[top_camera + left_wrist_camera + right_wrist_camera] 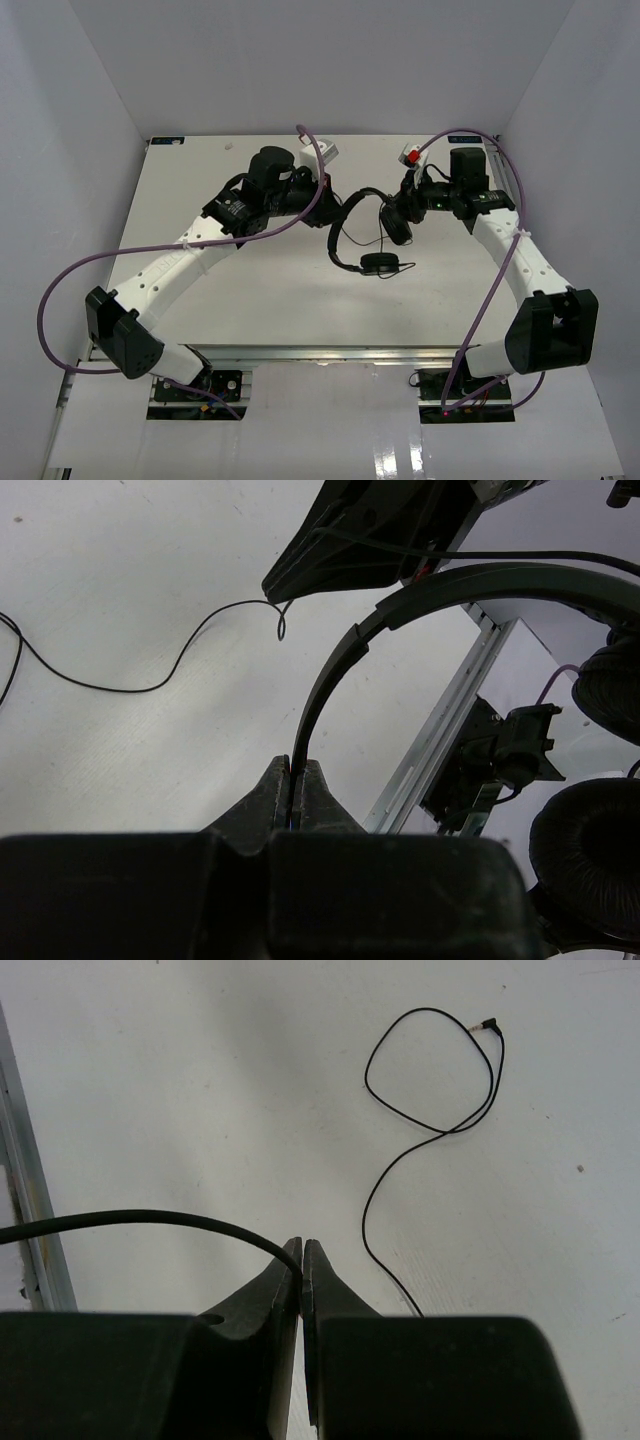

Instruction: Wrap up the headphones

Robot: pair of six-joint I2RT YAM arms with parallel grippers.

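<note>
Left tool (297, 767): clenched on the thin middle of the headband (480, 580), seen edge-on between the fingers in the left wrist view.

The headphones (378, 263) are held up over the middle of the worktop (280, 300), between the two arms. They are small, black and on-ear. The band is thin and curved, narrow at the grip and thicker toward the cups. Two round padded earcups (590, 865) hang at the two ends of the band.

The long thin cord (365, 1215) trails slack on the worktop in loose curves. One loop is closed near the plug (488, 1026).

Right tool (302, 1250): clenched on a black strand coming in from the left. It is judged to be the cord near the cups, but this cannot be confirmed.

Handling, as judged:
- The whole item is light, so load is no concern.
- The band is springy plastic, stiff enough to be used as the former. It is best held at the narrow section, as here, not on the pads.
- The pads are soft and compressible, so they make a poor grip surface.
- The cord is limp and thin and easily slips through closed fingers. It is best pinched close to the cup and fed under light tension.
- Snagging of the loop near the plug is the likely nuisance during winding.
- The cord joint at the cup is the fragile point and should not be yanked.
</note>
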